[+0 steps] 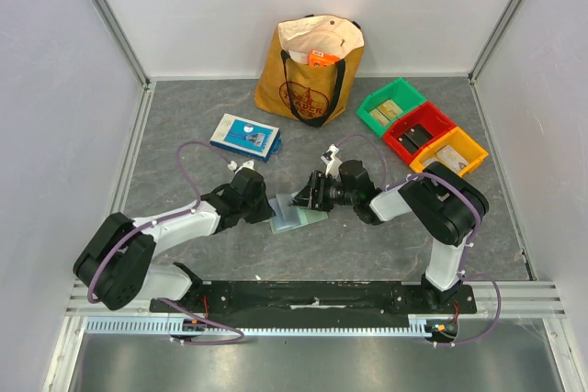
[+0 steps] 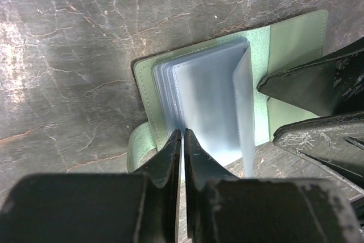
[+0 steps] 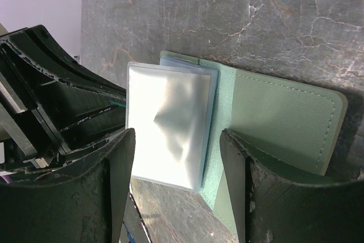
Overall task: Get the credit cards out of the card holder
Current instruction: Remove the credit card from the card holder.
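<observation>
your left claw (image 2: 181, 135) is pinched shut on a clear pocket (image 2: 207, 103) of the card holder (image 3: 273, 112), which lies open just ahead. right claw (image 3: 177, 138) gapes empty astride it. pockets look floppy and slick; no cards show yet, so take one by its stiff edge.

No legible txt, red logo (image 1: 308, 98) on brown bag (image 1: 274, 75) too blurry

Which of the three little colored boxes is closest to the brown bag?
The green bin, at the row's left end beside the bag; the red bin and yellow bin sit farther right.
</observation>
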Tool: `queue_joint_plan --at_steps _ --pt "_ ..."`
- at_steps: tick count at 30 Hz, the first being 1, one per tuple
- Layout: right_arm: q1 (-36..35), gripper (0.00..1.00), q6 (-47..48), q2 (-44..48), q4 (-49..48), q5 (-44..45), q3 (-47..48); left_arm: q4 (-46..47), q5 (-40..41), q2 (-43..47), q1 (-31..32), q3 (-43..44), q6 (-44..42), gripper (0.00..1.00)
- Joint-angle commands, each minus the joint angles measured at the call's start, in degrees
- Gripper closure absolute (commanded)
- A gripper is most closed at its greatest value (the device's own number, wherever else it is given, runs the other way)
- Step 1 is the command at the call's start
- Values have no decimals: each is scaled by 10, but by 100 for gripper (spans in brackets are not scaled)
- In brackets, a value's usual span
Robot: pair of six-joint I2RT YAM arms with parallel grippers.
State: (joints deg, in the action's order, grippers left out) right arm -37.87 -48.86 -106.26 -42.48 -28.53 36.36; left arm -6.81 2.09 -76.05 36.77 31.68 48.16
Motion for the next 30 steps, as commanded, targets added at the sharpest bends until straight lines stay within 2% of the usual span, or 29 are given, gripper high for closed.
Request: queue_joint_plan --at_steps 1,12,19,27,30 --pt "-5 30 29 -33 107 30 -20 -1 5 -13 9 33 -26 93" --pt "-6 30 31 -32 106 24 -20 -29 24 -57 56 90 -38 96" --pt "-8 29 36 -22 112 23 -18 -30 21 -66 68 114 -40 84" --pt "-10 28 48 6 135 31 -16 1 6 -77 70 117 -27 83" --pt "-10 22 67 36 162 44 -16 -3 12 -74 70 115 -25 83"
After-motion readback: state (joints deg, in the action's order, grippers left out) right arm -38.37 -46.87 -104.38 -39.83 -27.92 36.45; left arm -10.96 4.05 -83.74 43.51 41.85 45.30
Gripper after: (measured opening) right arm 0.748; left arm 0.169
